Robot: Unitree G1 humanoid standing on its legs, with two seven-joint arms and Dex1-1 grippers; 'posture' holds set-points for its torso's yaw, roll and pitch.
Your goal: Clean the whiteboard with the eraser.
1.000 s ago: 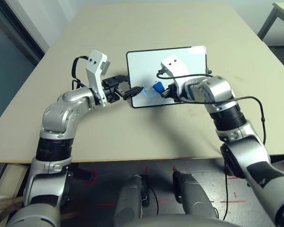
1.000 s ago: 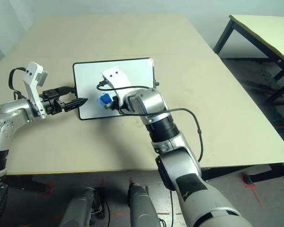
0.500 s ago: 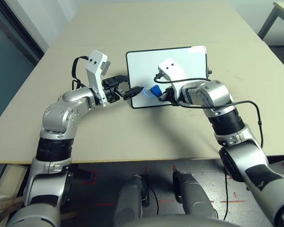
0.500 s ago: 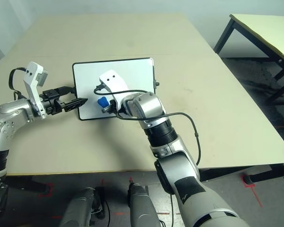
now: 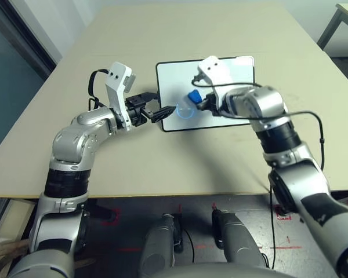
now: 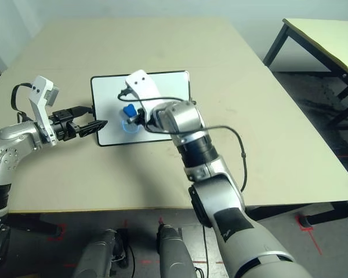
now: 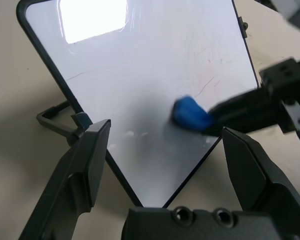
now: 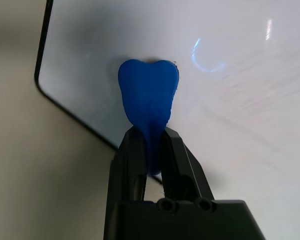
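Status of the cleaning task: judge the wiping stage to be under way, with completion unconfirmed. Your right gripper [image 8: 151, 132] is clenched on the narrow end of the eraser [image 8: 148, 90], whose broad end projects beyond the fingertips. Pick-up is therefore complete. The eraser is over the whiteboard [image 5: 171, 81], in the part toward the robot's left. You cannot tell from these views whether its face is pressed against the surface or slightly above it.

Your left gripper [image 7: 168, 127] is at the board's left edge, with its fingers spread and nothing grasped between them. Do not count on it as a clamp; the board may slide if you press hard.

Most of the visible surface is white and free of bold writing. Treat the following as outstanding or unverified:

1. Thin dark lines [image 7: 205, 86] are present near the eraser. You cannot tell whether they are ink or scratches.
2. Faint pinkish smears [image 8: 255, 95] are spread across the surface and probably call for further passes.
3. A pale blue arc [image 8: 204, 66] is visible beside the eraser. It is possibly reflected light, which wiping does not remove.

The right arm hides part of the board, so inspect that area before you declare the job finished. Releasing the eraser is also left to do, if your procedure requires it
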